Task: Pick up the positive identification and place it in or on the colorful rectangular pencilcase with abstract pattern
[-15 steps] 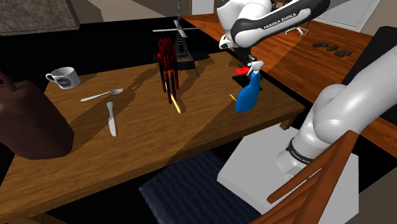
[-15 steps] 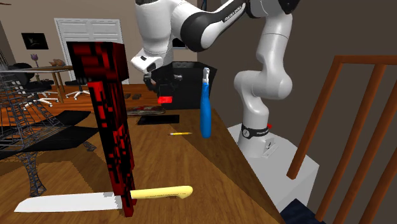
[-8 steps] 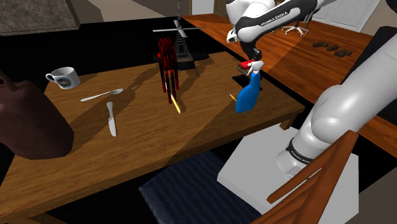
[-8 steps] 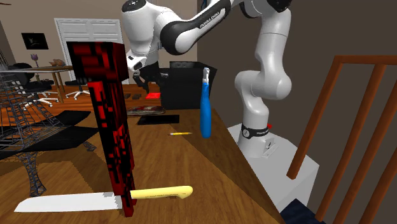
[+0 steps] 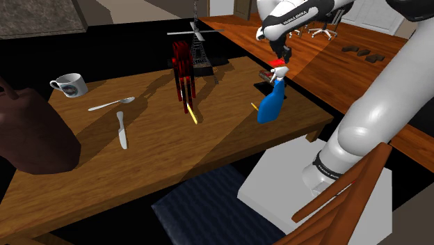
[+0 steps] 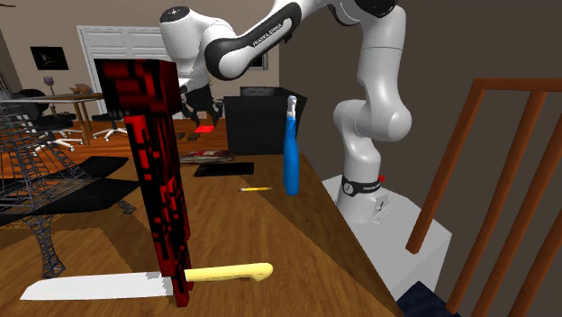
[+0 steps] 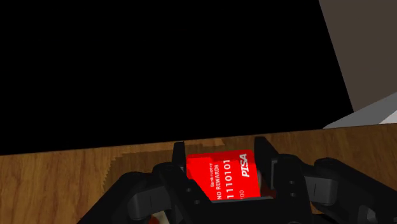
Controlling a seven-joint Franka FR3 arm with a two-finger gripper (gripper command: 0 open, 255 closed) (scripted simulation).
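My black gripper is shut on a small red card with white print, held in the air well beyond the blue spray bottle. In the wrist view the card sits clasped between the two fingers of the gripper, above the wooden table edge. The second exterior view has the gripper and card beyond the far end of the table. The pencilcase is a tall red-and-black patterned block standing upright mid-table, large in the second exterior view's foreground.
A wire tower model stands behind the pencilcase. A yellow-handled knife lies at its foot. A pencil and the spray bottle stand near the table's stand-side edge. Mug, spoon and knife lie far left.
The gripper, still clasping the red card, has risen a little and swung away from the stand, moving leftward in the second exterior view. Nothing on the table has moved.
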